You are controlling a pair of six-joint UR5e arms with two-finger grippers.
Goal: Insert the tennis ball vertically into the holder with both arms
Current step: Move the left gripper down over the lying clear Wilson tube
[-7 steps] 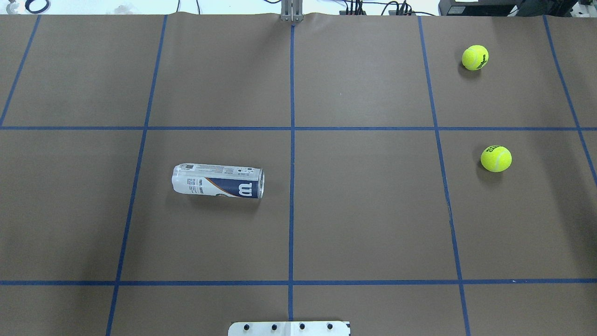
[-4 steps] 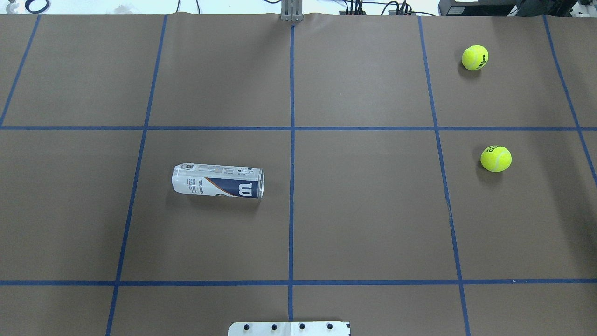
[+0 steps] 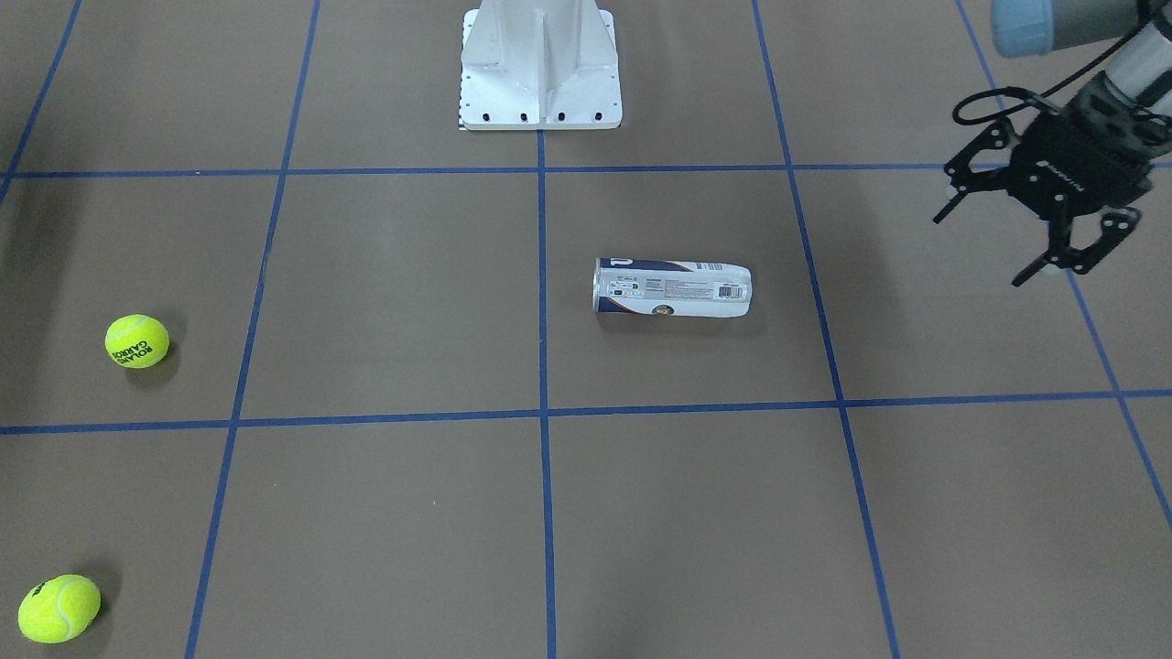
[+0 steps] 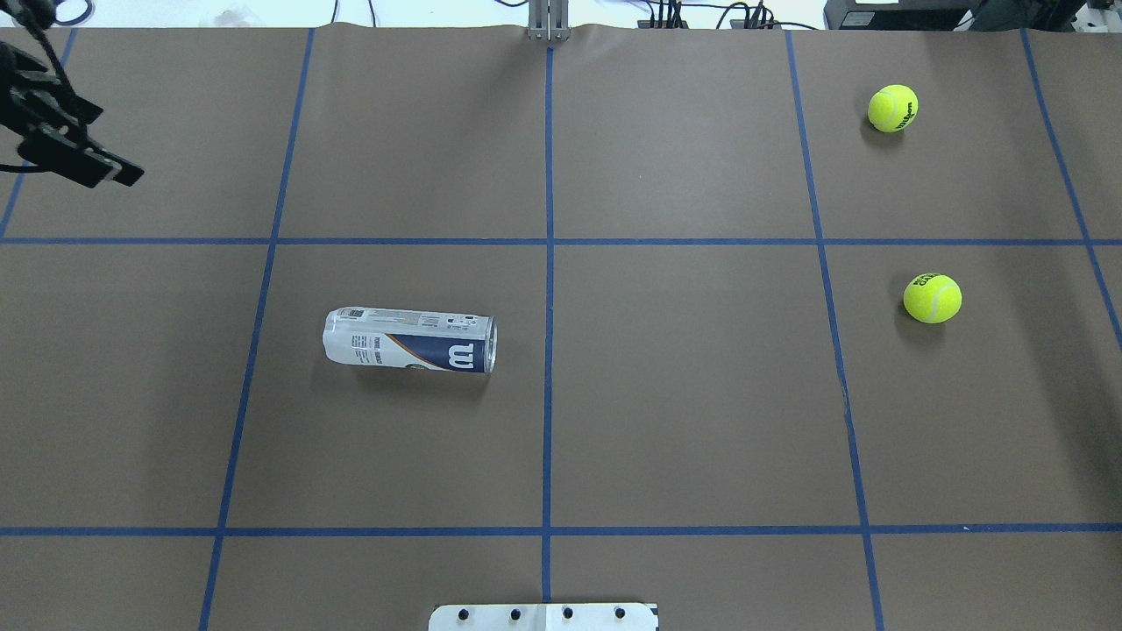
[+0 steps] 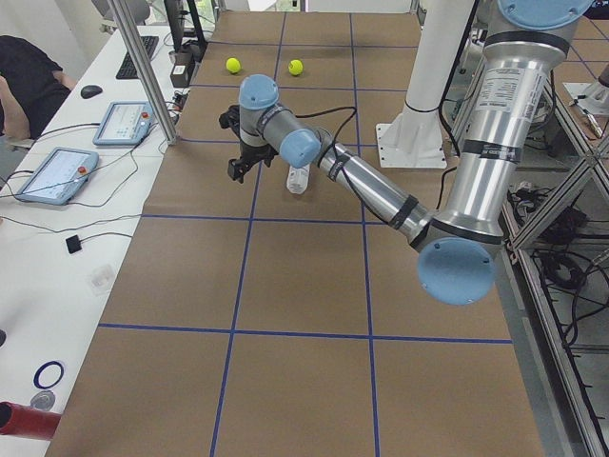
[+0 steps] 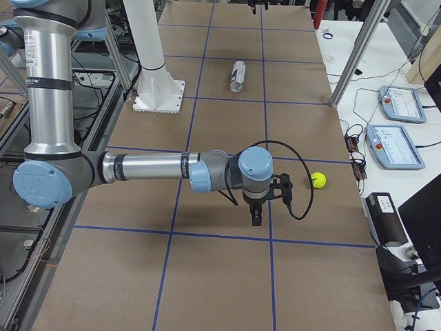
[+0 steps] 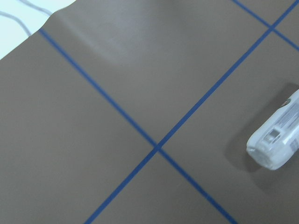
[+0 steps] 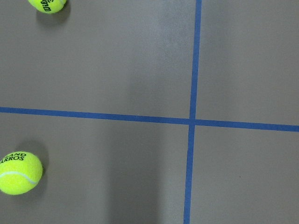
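The holder (image 4: 409, 339) lies on its side left of the table's centre line, open end toward the centre; it also shows in the front view (image 3: 673, 287) and the left wrist view (image 7: 278, 140). Two yellow tennis balls lie at the far right (image 4: 893, 108) and right middle (image 4: 933, 298); both show in the right wrist view (image 8: 18, 171) (image 8: 46, 4). My left gripper (image 3: 977, 251) is open and empty, above the table's left side, well away from the holder. My right gripper (image 6: 256, 217) shows only in the exterior right view, near one ball (image 6: 317, 180); it is open and empty.
The white pedestal base (image 3: 540, 64) stands at the robot's edge of the table. Blue tape lines (image 4: 548, 263) divide the brown surface into squares. Tablets and cables (image 5: 57, 176) lie on the white bench beyond the far edge.
My left gripper has come into the overhead view at the upper left, where it did not show before. The holder and both balls have not moved.
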